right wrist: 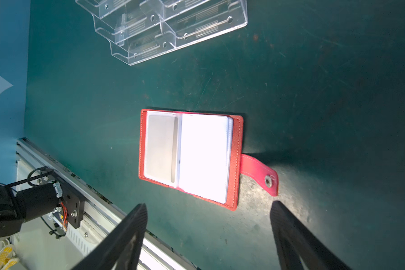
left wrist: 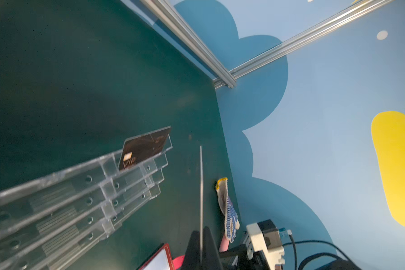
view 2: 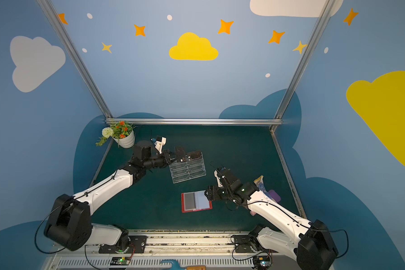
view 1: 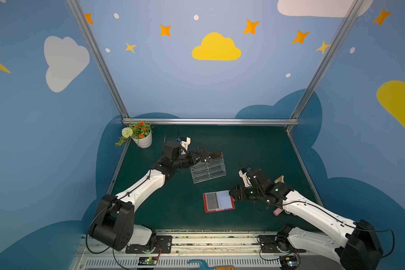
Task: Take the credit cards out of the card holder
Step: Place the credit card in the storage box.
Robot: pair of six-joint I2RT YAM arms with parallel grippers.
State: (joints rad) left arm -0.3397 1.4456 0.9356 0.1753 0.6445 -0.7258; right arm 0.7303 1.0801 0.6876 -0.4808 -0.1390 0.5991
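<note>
The red card holder [view 1: 218, 202] [view 2: 196, 202] [right wrist: 234, 149] lies open on the green table, its snap tab [right wrist: 258, 174] pointing to the right gripper. Its open sleeve pages look grey and pale, and no dark card shows in them. My right gripper [view 1: 231, 195] [right wrist: 209, 204] hovers just beside the tab side, jaws wide open and empty. My left gripper [view 1: 200, 158] [left wrist: 200, 230] is shut on a dark credit card [view 1: 205, 153] [left wrist: 200, 187], seen edge-on, above the clear stand's top tier. Another credit card [left wrist: 145, 149] [view 1: 216, 155] with "VIP" lettering stands in that tier.
The clear acrylic tiered stand [view 1: 208, 173] [right wrist: 173, 28] sits behind the holder. A flower pot [view 1: 142, 138] stands at the back left corner. A glove [view 1: 279, 179] [left wrist: 227, 205], a pink object [view 1: 278, 211] and a purple object [view 2: 274, 195] lie by the right arm near the right wall.
</note>
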